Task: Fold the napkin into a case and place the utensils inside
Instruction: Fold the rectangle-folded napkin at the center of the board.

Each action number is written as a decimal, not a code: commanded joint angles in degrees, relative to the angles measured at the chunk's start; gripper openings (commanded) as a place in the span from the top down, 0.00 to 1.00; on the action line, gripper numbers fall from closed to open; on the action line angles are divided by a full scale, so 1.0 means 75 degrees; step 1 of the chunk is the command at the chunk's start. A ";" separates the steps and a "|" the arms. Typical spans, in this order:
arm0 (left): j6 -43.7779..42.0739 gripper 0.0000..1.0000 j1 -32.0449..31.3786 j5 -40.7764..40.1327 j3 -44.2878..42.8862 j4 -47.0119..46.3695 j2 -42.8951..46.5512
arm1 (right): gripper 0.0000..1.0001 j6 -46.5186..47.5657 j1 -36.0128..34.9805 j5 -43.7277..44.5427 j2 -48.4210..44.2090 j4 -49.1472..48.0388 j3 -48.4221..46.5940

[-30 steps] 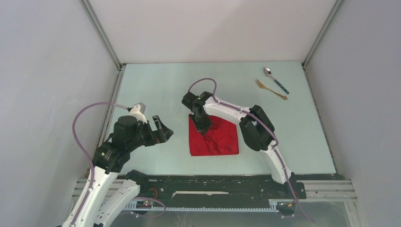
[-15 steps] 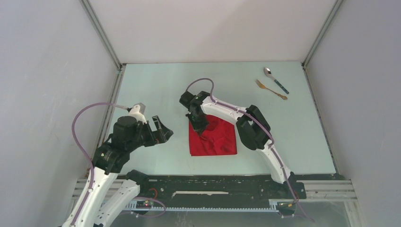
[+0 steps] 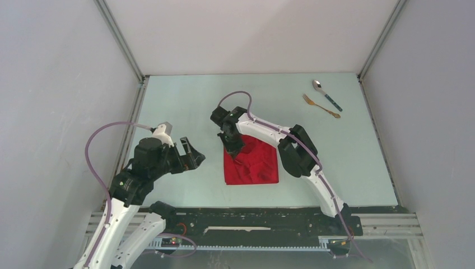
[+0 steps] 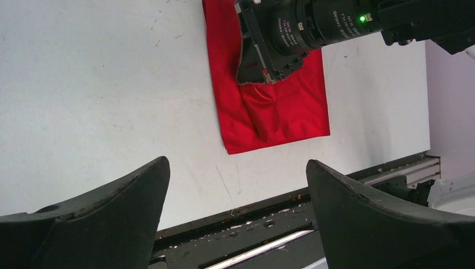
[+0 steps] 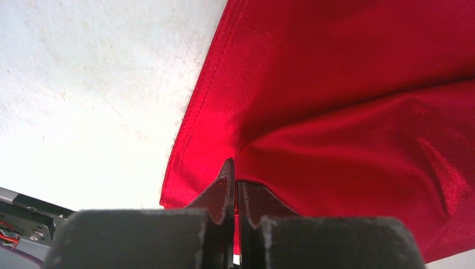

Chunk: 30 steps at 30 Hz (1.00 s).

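Since a second ago the right jaws have slid a little toward the far left, dragging a pinched ridge of the napkin (image 3: 257,165) along, so its right edge has crept leftward on the bench (image 3: 185,101). Those jaws are clamped on a raised fold near the middle of the cloth's left side, while the left jaws hang wide apart and empty near its left edge. A clean fold, I judge, needs a low, straight pull that brings edge onto edge; the spoon (image 3: 327,95) and fork (image 3: 321,106) lie far right, close together.
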State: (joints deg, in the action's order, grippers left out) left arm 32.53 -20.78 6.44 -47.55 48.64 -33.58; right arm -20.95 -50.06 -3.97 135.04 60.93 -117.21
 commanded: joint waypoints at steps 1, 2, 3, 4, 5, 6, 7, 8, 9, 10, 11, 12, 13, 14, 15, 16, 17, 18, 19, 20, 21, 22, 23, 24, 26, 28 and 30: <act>0.0010 0.00 -0.0032 0.0085 0.0009 -0.0075 0.0094 | 1.00 -0.0124 -0.0100 -0.0085 0.0131 0.0088 -0.0395; 0.0016 0.00 -0.0031 0.0090 0.0011 -0.0076 0.0085 | 1.00 -0.0133 -0.0099 -0.0106 0.0156 0.0094 -0.0424; 0.0021 0.00 -0.0034 0.0094 0.0026 -0.0076 0.0094 | 1.00 -0.0146 -0.0092 -0.0127 0.0193 0.0136 -0.0468; 0.0021 0.00 -0.0031 0.0093 0.0024 -0.0076 0.0105 | 0.93 -0.0163 -0.0092 -0.0146 0.0229 0.0172 -0.0527; 0.0021 0.00 -0.0031 0.0100 0.0024 -0.0076 0.0104 | 0.86 -0.0169 -0.0090 -0.0150 0.0255 0.0221 -0.0579; 0.0016 0.00 -0.0031 0.0095 0.0032 -0.0074 0.0099 | 0.79 -0.0180 -0.0089 -0.0167 0.0261 0.0261 -0.0620; 0.0019 0.00 -0.0031 0.0097 0.0035 -0.0069 0.0094 | 0.73 -0.0195 -0.0087 -0.0192 0.0258 0.0334 -0.0694; 0.0012 0.00 -0.0038 0.0102 0.0045 -0.0075 0.0089 | 0.67 -0.0218 -0.0097 -0.0225 0.0212 0.0397 -0.0778; 0.0025 0.00 -0.0033 0.0116 0.0067 -0.0075 0.0088 | 0.59 -0.0235 -0.0098 -0.0257 0.0105 0.0441 -0.0847; 0.0031 0.00 -0.0031 0.0131 0.0095 -0.0081 0.0094 | 0.54 -0.0261 -0.0098 -0.0310 -0.0004 0.0453 -0.0878; 0.0043 0.00 -0.0031 0.0160 0.0120 -0.0101 0.0074 | 0.49 -0.0285 -0.0088 -0.0351 -0.0146 0.0444 -0.0880; 0.0045 0.00 -0.0031 0.0196 0.0138 -0.0114 0.0062 | 0.46 -0.0309 -0.0063 -0.0429 -0.0296 0.0472 -0.0867; 0.0039 0.00 -0.0031 0.0240 0.0140 -0.0110 0.0042 | 0.43 -0.0315 -0.0047 -0.0508 -0.0439 0.0507 -0.0831; 0.0034 0.00 -0.0031 0.0280 0.0141 -0.0111 0.0028 | 0.41 -0.0312 -0.0034 -0.0567 -0.0581 0.0543 -0.0766; 0.0033 0.00 -0.0031 0.0298 0.0141 -0.0119 0.0040 | 0.40 -0.0312 -0.0035 -0.0604 -0.0718 0.0627 -0.0701; 0.0033 0.00 -0.0031 0.0291 0.0141 -0.0115 0.0056 | 0.39 -0.0322 -0.0051 -0.0577 -0.0845 0.0696 -0.0611; 0.0036 0.00 -0.0028 0.0274 0.0141 -0.0121 0.0059 | 0.37 -0.0313 -0.0057 -0.0555 -0.1007 0.0705 -0.0473; 0.0042 0.00 -0.0030 0.0269 0.0157 -0.0138 0.0070 | 0.35 -0.0318 -0.0064 -0.0598 -0.1149 0.0682 -0.0301; 0.0059 0.00 -0.0028 0.0274 0.0175 -0.0171 0.0052 | 0.34 -0.0329 -0.0066 -0.0636 -0.1332 0.0621 -0.0121; 0.0057 0.00 -0.0029 0.0306 0.0186 -0.0186 0.0024 | 0.34 -0.0360 -0.0065 -0.0586 -0.1500 0.0603 0.0036; 0.0058 0.00 -0.0032 0.0338 0.0187 -0.0195 0.0000 | 0.34 -0.0410 -0.0063 -0.0530 -0.1719 0.0520 0.0256; 0.0057 0.00 -0.0031 0.0369 0.0182 -0.0200 -0.0028 | 0.32 -0.0462 -0.0049 -0.0522 -0.2136 0.0321 0.0611; 0.0054 0.00 -0.0031 0.0372 0.0177 -0.0204 -0.0033 | 0.31 -0.0571 0.0013 -0.0575 -0.2541 -0.0021 0.1247; 0.0053 0.00 -0.0031 0.0365 0.0164 -0.0204 -0.0024 | 0.30 -0.0727 0.0118 -0.0697 -0.2981 -0.0650 0.1870; 0.0045 0.00 -0.0031 0.0371 0.0153 -0.0201 -0.0030 | 0.28 -0.1130 0.0469 -0.1250 -0.3880 -0.1928 0.3316; 0.0057 0.00 -0.0034 0.0409 0.0141 -0.0221 -0.0071 | 0.24 -0.1616 0.0943 -0.1921 -0.4605 -0.3335 0.4693; 0.0074 0.00 -0.0034 0.0466 0.0171 -0.0270 -0.0112 | 0.22 -0.1949 0.1276 -0.2517 -0.4893 -0.4405 0.5573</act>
State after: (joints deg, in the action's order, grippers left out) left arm 32.86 -20.78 8.16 -46.50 48.58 -33.85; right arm -28.27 -46.15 -14.00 104.05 47.81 -86.17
